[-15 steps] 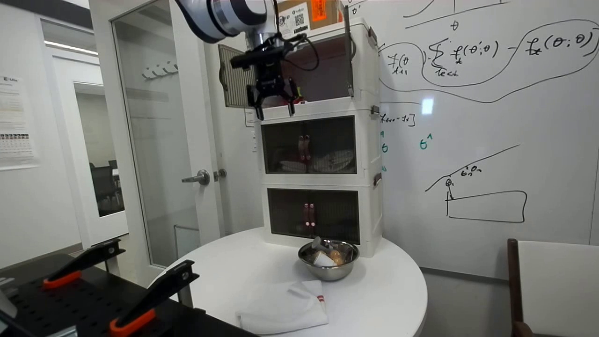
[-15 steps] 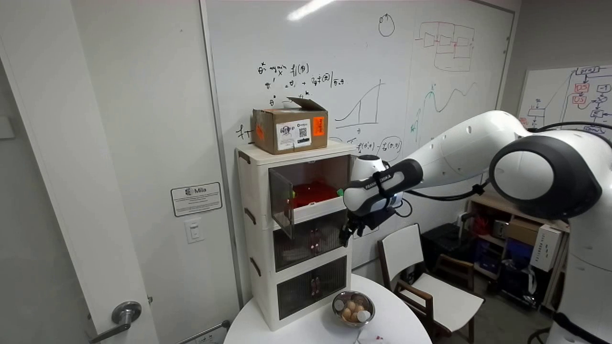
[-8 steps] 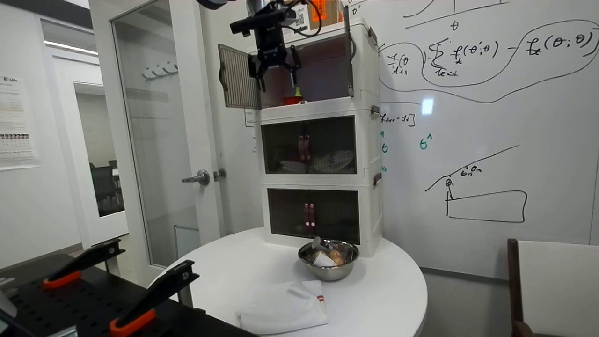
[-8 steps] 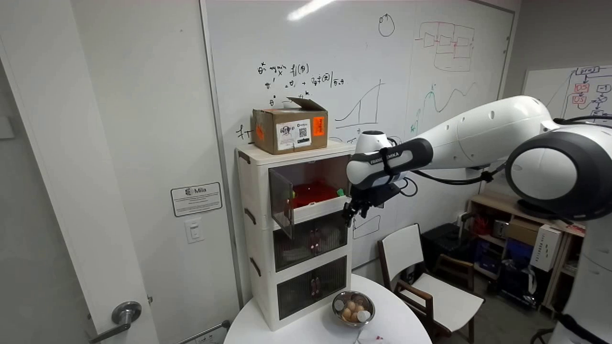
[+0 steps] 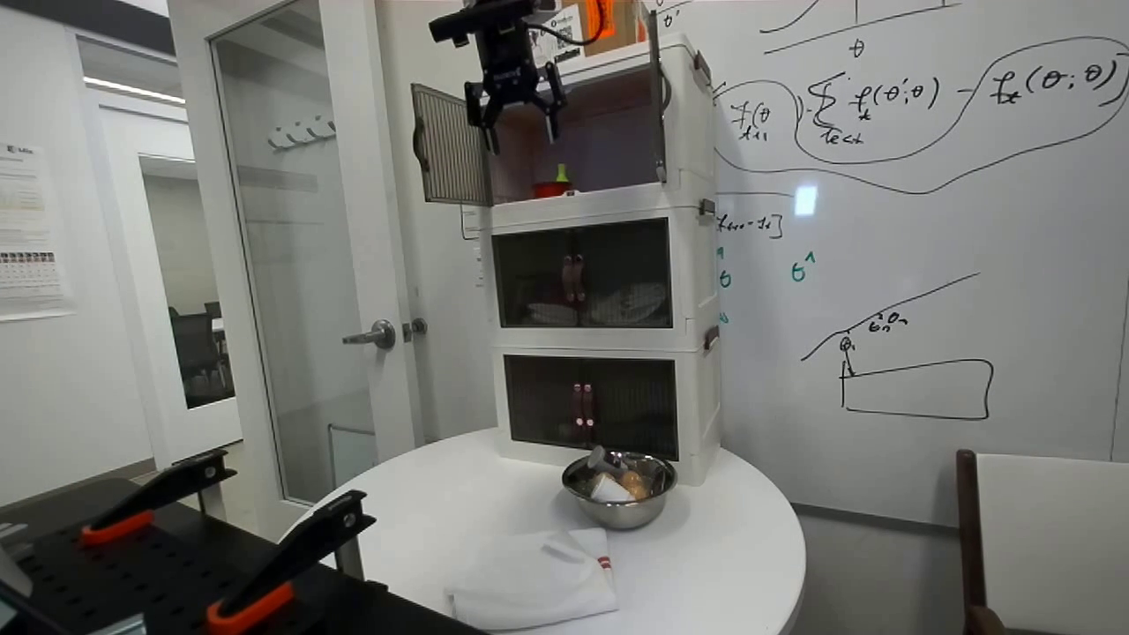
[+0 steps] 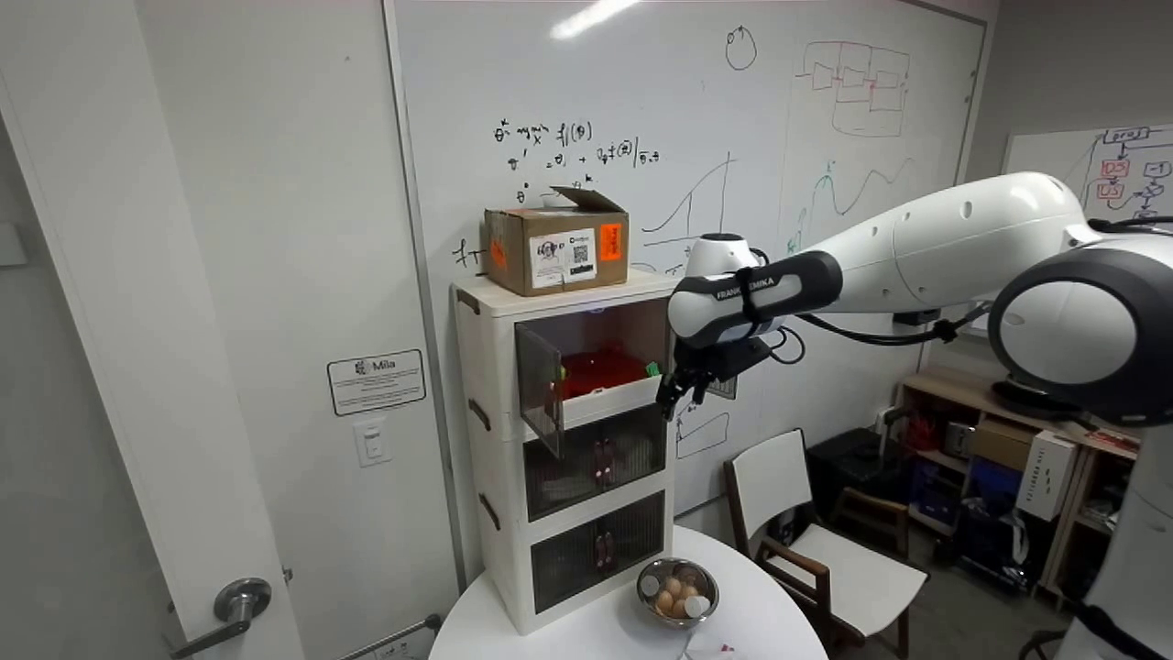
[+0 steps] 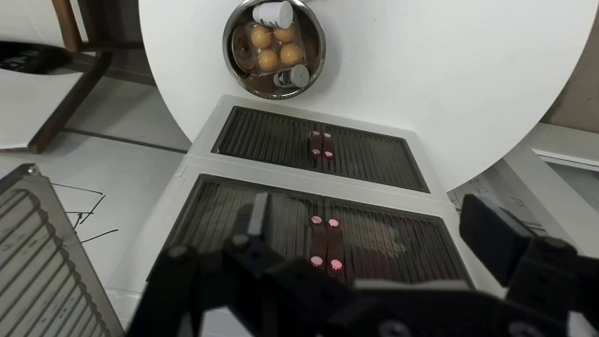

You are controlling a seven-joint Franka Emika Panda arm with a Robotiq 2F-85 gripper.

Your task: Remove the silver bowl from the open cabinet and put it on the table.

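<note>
A: Which step is in hand?

B: The last one, I'd judge: the placing looks done. In an exterior view the silver bowl (image 5: 622,516) stands upright on the table (image 5: 414,511), right of its middle, just in front of the cabinet (image 5: 586,339). A white cloth (image 5: 529,586) lies nearer and to the left.

A: And the gripper (image 5: 522,139)?

B: High in front of the top compartment (image 5: 609,132), jaws wide, nothing between them. The left door (image 5: 447,145) stands swung out to its left.

A: Is a silver bowl up there too?

B: None that I can see. In an exterior view a red item (image 6: 605,374) shows inside, though part of that space is hidden. There the silver bowl (image 6: 678,624) sits near the right end of the lowest doors (image 6: 573,573).

A: The wrist view?

B: Fingers (image 7: 496,238) well apart, closed doors of the cabinet showing between them. The silver bowl is far below, well clear of both, with brown balls (image 7: 268,60) and two small jars (image 7: 276,15) inside. The right door (image 7: 51,262) is swung out to one side.

A: Then what does the next move call for?

B: No grasp, to my mind. Back straight off from the cabinet, jaws left wide, and watch that neither finger catches a door.
</note>
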